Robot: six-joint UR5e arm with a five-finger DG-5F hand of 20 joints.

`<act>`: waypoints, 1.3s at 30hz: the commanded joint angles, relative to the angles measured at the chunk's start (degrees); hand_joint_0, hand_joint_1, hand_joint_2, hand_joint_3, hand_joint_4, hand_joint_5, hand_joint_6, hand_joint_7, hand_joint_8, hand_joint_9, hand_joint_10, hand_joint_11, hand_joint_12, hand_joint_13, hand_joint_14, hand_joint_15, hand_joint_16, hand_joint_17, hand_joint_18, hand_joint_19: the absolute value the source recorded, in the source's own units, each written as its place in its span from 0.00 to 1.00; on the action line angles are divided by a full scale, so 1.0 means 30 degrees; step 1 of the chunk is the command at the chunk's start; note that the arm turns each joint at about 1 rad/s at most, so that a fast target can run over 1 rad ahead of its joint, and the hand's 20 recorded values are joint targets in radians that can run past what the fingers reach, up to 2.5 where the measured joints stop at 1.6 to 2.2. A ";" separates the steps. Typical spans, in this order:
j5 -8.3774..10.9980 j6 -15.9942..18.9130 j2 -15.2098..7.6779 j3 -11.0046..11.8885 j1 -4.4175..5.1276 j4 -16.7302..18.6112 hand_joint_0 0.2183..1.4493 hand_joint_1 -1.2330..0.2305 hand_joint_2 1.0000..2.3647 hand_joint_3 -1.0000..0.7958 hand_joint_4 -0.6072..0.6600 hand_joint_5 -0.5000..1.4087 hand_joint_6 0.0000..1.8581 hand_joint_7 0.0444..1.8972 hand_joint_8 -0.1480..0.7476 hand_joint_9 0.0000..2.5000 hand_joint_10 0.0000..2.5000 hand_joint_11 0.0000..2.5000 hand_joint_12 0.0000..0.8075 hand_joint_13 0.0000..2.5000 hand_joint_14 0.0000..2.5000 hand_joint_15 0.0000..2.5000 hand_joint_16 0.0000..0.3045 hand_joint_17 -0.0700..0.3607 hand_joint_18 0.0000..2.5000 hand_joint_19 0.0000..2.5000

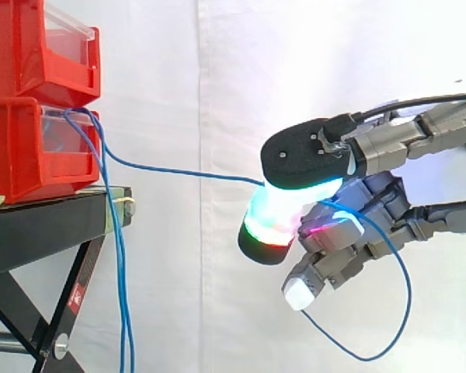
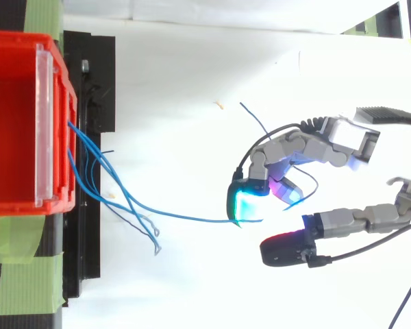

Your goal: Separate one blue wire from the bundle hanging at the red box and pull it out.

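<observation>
Hand (image 1: pixel 384 198) in side view sat well right of the red box (image 1: pixel 15 155), fingers curled, pinching one blue wire (image 1: pixel 179 172) between glowing pads. The blue wire ran from red box to hand, and its loose end looped below the hand. Bundle (image 1: pixel 123 295) hung down beside the stand (image 1: pixel 46 225). Top view: blue wire (image 2: pixel 192 218) stretched from red box (image 2: pixel 14 103) to hand (image 2: pixel 308 147); bundle (image 2: pixel 116 185) lay near the box front.

A white curtain (image 1: pixel 179 93) hangs behind the work. The black desk (image 1: pixel 39 233) stands on crossed black legs (image 1: pixel 74 299), and strips of green tape (image 2: pixel 20 281) lie across its top. A small pale scrap (image 2: pixel 220 105), perhaps a crumb, lies on the white surface (image 2: pixel 178 274) below.
</observation>
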 commanded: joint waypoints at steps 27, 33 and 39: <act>-0.0009 0.0000 0.0003 0.0007 -0.0025 -0.0005 0.32 0.33 0.02 0.57 0.42 0.18 0.42 0.61 0.45 0.15 0.29 0.77 0.40 0.16 0.01 0.21 0.14 0.38 0.15 0.24; -0.0009 0.0000 0.0003 0.0007 0.0004 -0.0005 0.32 0.33 0.02 0.58 0.41 0.18 0.42 0.61 0.45 0.15 0.29 0.77 0.41 0.16 0.01 0.21 0.14 0.38 0.15 0.24; -0.0009 0.0000 0.0003 -0.0022 -0.0025 -0.0005 0.32 0.33 0.02 0.58 0.41 0.19 0.42 0.61 0.45 0.15 0.29 0.77 0.40 0.16 0.01 0.21 0.14 0.38 0.15 0.24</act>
